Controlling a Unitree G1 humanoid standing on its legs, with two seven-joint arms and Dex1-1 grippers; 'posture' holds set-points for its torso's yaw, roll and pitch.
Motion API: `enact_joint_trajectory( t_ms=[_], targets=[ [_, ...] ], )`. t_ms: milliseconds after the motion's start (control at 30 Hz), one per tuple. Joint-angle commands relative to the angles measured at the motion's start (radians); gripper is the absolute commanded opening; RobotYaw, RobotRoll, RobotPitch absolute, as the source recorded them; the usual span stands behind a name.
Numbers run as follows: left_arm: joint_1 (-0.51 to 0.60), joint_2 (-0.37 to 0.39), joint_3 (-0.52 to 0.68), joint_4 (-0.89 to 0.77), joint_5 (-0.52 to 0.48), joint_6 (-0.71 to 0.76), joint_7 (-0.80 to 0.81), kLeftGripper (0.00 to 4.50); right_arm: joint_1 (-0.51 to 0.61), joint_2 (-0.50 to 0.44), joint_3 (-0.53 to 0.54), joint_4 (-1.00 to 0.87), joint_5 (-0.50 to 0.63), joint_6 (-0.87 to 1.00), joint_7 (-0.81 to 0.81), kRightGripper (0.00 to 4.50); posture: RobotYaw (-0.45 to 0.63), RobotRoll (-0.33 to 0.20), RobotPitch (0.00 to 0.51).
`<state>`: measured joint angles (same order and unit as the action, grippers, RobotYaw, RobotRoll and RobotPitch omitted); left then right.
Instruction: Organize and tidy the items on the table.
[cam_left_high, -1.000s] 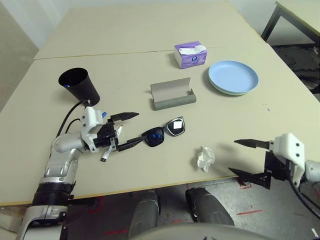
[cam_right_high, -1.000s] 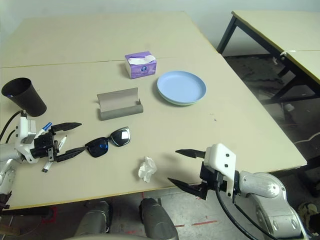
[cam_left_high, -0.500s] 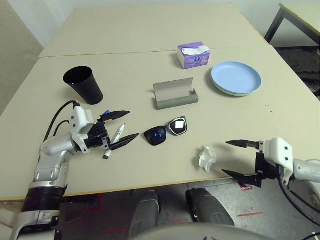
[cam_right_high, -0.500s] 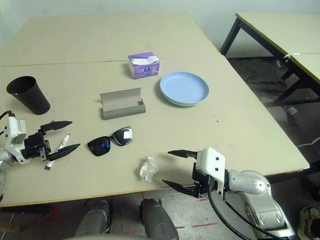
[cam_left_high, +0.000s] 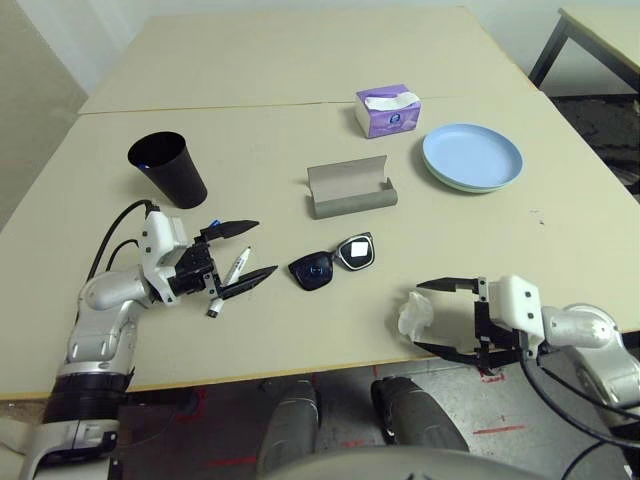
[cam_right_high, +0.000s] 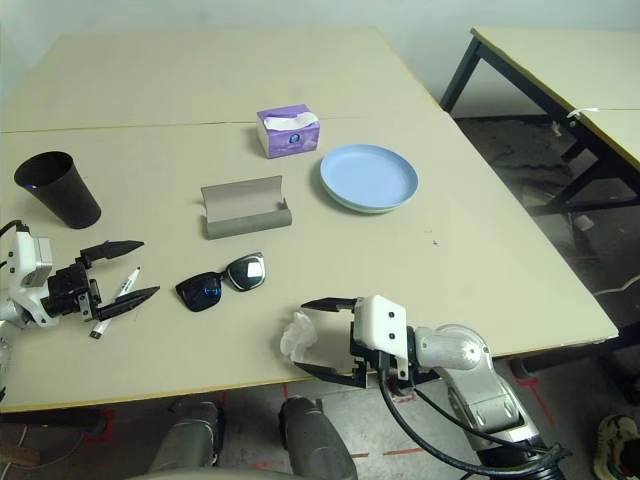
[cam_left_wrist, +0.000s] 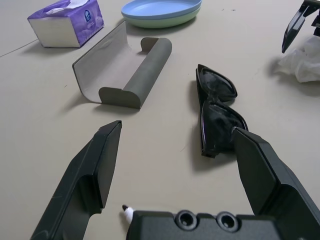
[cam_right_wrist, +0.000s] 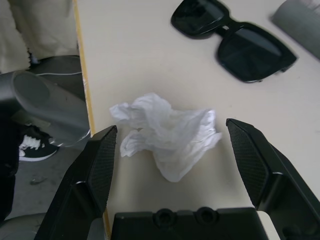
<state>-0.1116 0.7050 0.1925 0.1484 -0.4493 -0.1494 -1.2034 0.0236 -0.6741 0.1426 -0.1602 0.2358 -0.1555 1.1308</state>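
My right gripper (cam_left_high: 418, 316) is open at the table's near edge, one finger on each side of the crumpled white tissue (cam_right_wrist: 167, 132). My left gripper (cam_left_high: 262, 248) is open at the left, low over the table. A white marker pen (cam_left_high: 233, 269) lies under it near the base of its fingers. The black sunglasses (cam_left_high: 332, 262) lie just beyond its fingertips. Behind them the grey glasses case (cam_left_high: 348, 188) stands open. The black cup (cam_left_high: 170, 170) is at the far left. The light-blue plate (cam_left_high: 472, 157) sits stacked on a light-green one (cam_left_wrist: 165, 20) at the right.
A purple tissue box (cam_left_high: 388, 110) stands behind the case, near the seam in the beige table (cam_left_high: 300, 60). A second table with dark legs (cam_right_high: 560, 60) is off to the right. The tissue lies close to the table's near edge.
My right gripper has moved left along the near edge, and its open fingers now flank the tissue. The left gripper and the other items have not moved in the last half second.
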Motion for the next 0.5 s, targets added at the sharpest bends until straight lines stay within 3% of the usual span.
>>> enact_joint_trajectory(
  t_ms=[33, 100, 167, 333, 500],
  targets=[
    [0.023, 0.009, 0.014, -0.027, -0.011, 0.014, -0.001, 4.5, -0.004, 0.001, 0.027, 0.015, -0.016, -0.009, 0.005, 4.45, -0.09, 0.0, 0.142],
    [0.028, 0.009, 0.016, -0.037, -0.012, 0.017, 0.004, 4.5, -0.004, -0.003, 0.034, 0.02, -0.019, -0.01, 0.01, 4.45, -0.08, 0.0, 0.143],
    [0.032, 0.007, 0.017, -0.048, -0.012, 0.021, 0.009, 4.5, -0.004, -0.004, 0.035, 0.026, -0.017, -0.007, 0.01, 4.05, -0.08, 0.0, 0.14],
    [0.04, 0.009, 0.017, -0.062, -0.019, 0.025, 0.015, 4.5, -0.019, 0.002, 0.032, 0.041, -0.003, 0.021, -0.002, 2.29, -0.07, 0.0, 0.132],
    [0.065, 0.05, -0.005, -0.062, -0.04, 0.047, -0.08, 4.5, -0.022, -0.002, 0.032, 0.039, -0.004, 0.039, -0.008, 0.48, -0.06, 0.0, 0.136]
  ],
)
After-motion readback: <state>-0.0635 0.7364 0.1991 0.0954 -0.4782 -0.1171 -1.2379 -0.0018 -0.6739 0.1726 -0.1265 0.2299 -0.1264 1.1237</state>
